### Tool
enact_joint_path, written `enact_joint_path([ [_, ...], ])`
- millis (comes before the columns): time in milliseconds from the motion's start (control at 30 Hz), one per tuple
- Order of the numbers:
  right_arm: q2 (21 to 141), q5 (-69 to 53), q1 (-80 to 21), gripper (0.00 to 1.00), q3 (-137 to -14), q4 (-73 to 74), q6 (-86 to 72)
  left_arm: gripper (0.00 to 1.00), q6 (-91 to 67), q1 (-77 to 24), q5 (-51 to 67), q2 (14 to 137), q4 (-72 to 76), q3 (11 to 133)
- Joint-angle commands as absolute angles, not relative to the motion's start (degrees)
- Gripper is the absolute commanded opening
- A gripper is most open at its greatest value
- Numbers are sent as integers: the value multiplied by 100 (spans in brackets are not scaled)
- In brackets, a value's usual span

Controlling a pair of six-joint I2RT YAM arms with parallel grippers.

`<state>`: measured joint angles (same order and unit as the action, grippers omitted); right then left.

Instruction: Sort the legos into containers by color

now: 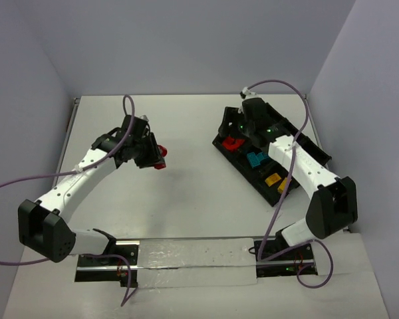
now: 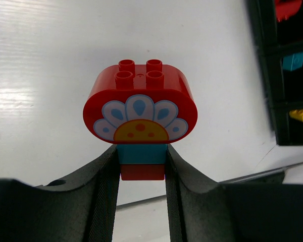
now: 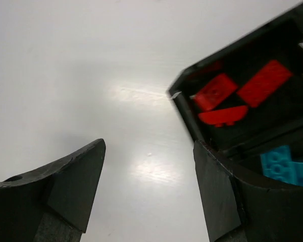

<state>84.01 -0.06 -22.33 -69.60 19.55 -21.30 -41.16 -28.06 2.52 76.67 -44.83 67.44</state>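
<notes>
Left tool (image 2: 141,169) is clamped on a lego clump (image 2: 140,108), its jaws pressing the cyan and red bricks at the base of the stack. We see the stack axis run along the fingers, studs pointing away from the wrist. The oval red top brick lies with its long axis across the jaw gap. The clump hangs over the worktop (image 1: 186,212), well apart from the tray (image 1: 247,173).

Right tool (image 3: 149,151) stands open and empty at the tray's far-left corner, beside the red bricks (image 3: 217,93). In the overhead view the tray's long axis runs diagonally, far-left to near-right. Its middle compartment holds cyan bricks (image 1: 256,159).
</notes>
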Motion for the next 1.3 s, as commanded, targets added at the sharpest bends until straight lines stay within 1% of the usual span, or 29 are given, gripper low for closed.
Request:
enact_joint_path([
  [0, 8010, -792, -2556, 78, -6662, 1686, -2414, 0, -3585, -3166, 526, 7757, -3925, 6942],
  [200, 7643, -1723, -2740, 78, -6309, 1240, -3157, 0, -3113, -3409, 1175, 7325, -3194, 6439],
  [300, 7656, -1859, -2974, 78, -6399, 1022, -3423, 0, -3022, -3423, 1323, 7205, -3015, 6315],
  [633, 8552, -2153, -3806, 78, -7163, 861, -3823, 0, -2988, -3480, 1204, 7224, -3050, 6302],
  [833, 8806, -2108, -3981, 78, -7261, 828, -3884, 0, -2979, -3498, 1230, 7164, -3050, 6337],
  [933, 8930, -2190, -3982, 74, -7215, 739, -3938, 0, -2988, -3498, 1257, 7110, -3015, 6346],
  [967, 8948, -2232, -3990, 73, -7190, 737, -3965, 0, -2988, -3498, 1257, 7101, -3015, 6346],
  [1000, 8965, -2238, -3991, 70, -7187, 679, -4001, 0, -2989, -3490, 1256, 7084, -3015, 6346],
  [1067, 9001, -2471, -4008, 60, -7066, 376, -4166, 0, -2997, -3498, 1239, 7058, -3006, 6337],
  [1100, 9035, -2584, -4017, 50, -7005, 220, -4211, 0, -2988, -3498, 1239, 7066, -3015, 6337],
  [1133, 9053, -2637, -4017, 44, -6987, 148, -4289, 0, -2988, -3498, 1249, 7049, -3015, 6337],
  [1167, 9079, -2688, -4017, 24, -6970, 62, -4316, 0, -2980, -3498, 1292, 7058, -3015, 6328],
  [1233, 9070, -2619, -4016, 1, -6961, 35, -4342, 0, -2962, -3498, 1301, 7058, -3015, 6319],
  [1267, 9018, -2471, -3991, 0, -6935, 26, -4368, 0, -2953, -3498, 1318, 7040, -3023, 6311],
])
